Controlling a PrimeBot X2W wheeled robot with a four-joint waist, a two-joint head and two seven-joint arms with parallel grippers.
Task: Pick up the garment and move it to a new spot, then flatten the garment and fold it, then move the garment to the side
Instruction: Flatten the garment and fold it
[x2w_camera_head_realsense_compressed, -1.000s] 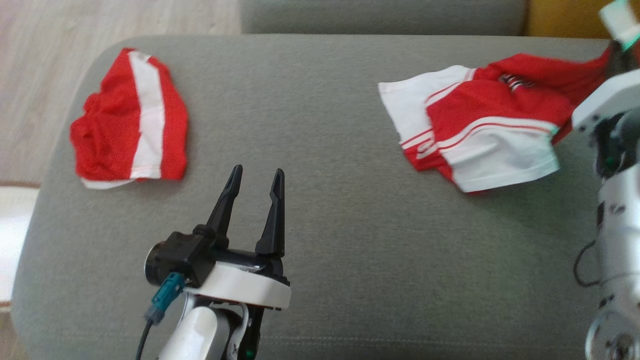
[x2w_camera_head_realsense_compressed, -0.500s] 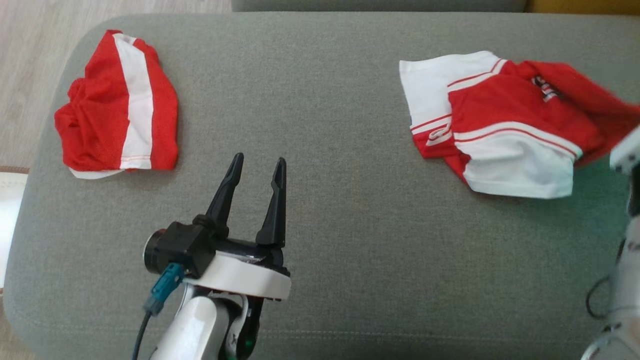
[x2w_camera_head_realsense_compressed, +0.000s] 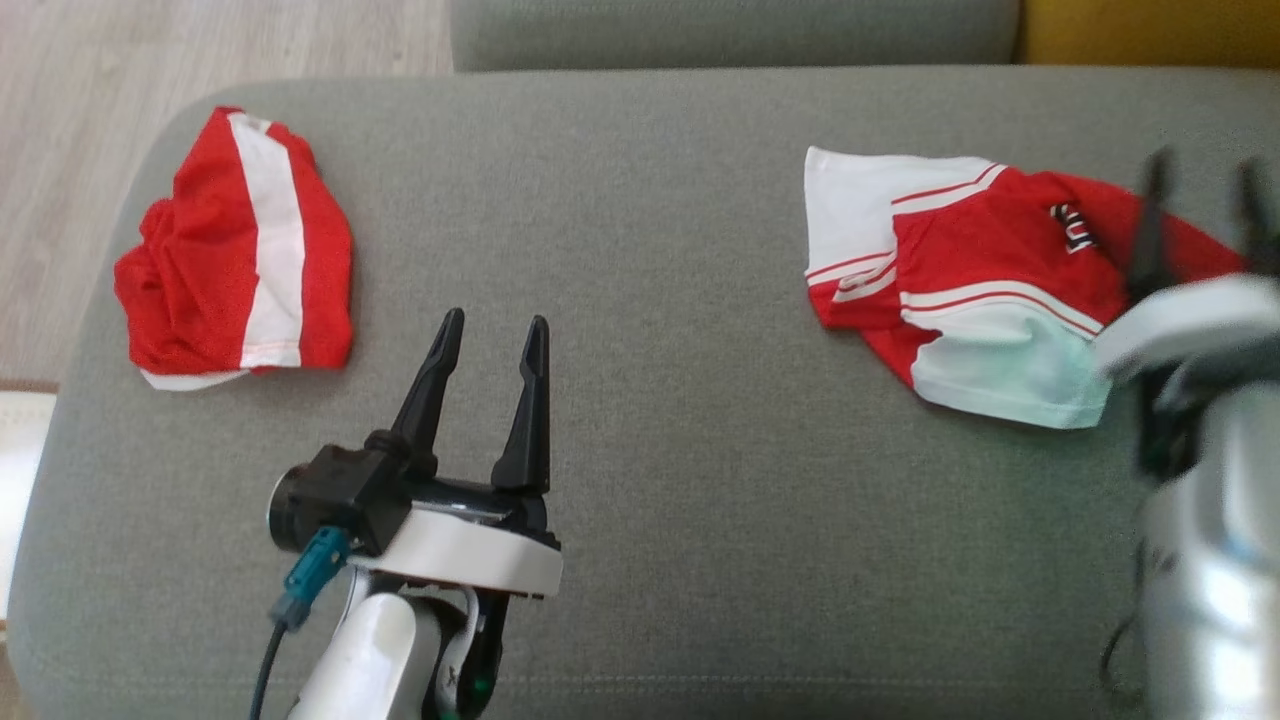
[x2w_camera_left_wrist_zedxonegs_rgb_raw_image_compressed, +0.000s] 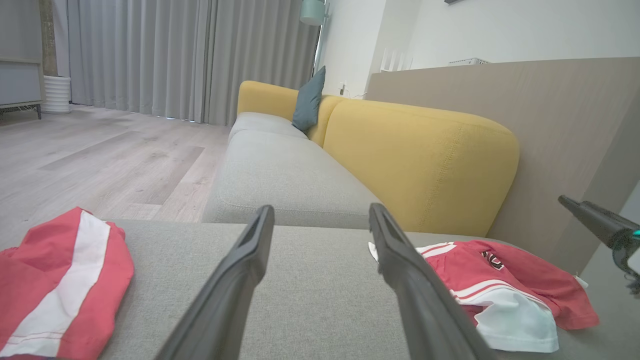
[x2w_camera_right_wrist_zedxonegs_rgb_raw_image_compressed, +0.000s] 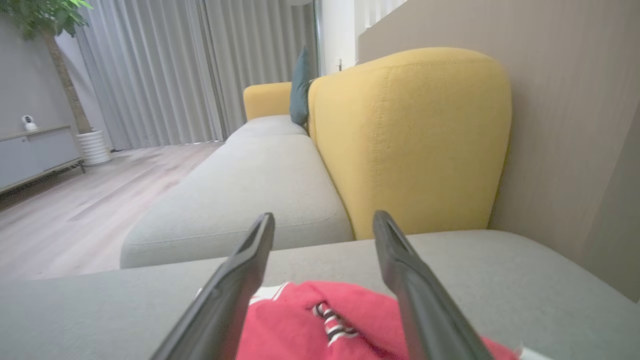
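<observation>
The garment (x2w_camera_head_realsense_compressed: 980, 270), red with white panels and stripes, lies crumpled on the right of the grey cushion (x2w_camera_head_realsense_compressed: 680, 420). My right gripper (x2w_camera_head_realsense_compressed: 1203, 170) stands open over its right end, fingers apart and nothing between them. In the right wrist view the red cloth (x2w_camera_right_wrist_zedxonegs_rgb_raw_image_compressed: 300, 330) lies just below the open right gripper (x2w_camera_right_wrist_zedxonegs_rgb_raw_image_compressed: 324, 217). My left gripper (x2w_camera_head_realsense_compressed: 494, 320) is open above the bare middle of the cushion, well left of the garment. From the left wrist the garment (x2w_camera_left_wrist_zedxonegs_rgb_raw_image_compressed: 510, 290) shows to the right of the open left gripper (x2w_camera_left_wrist_zedxonegs_rgb_raw_image_compressed: 321, 210).
A second red and white piece of clothing (x2w_camera_head_realsense_compressed: 240, 250) lies folded at the cushion's far left. Wooden floor (x2w_camera_head_realsense_compressed: 80, 100) lies beyond the left edge. Another grey seat (x2w_camera_head_realsense_compressed: 730, 30) and a yellow backrest (x2w_camera_head_realsense_compressed: 1150, 30) stand behind.
My right gripper has opened and let go of the garment's right end, which has dropped flat onto the cushion. The head camera has shifted. The left gripper has stayed put.
</observation>
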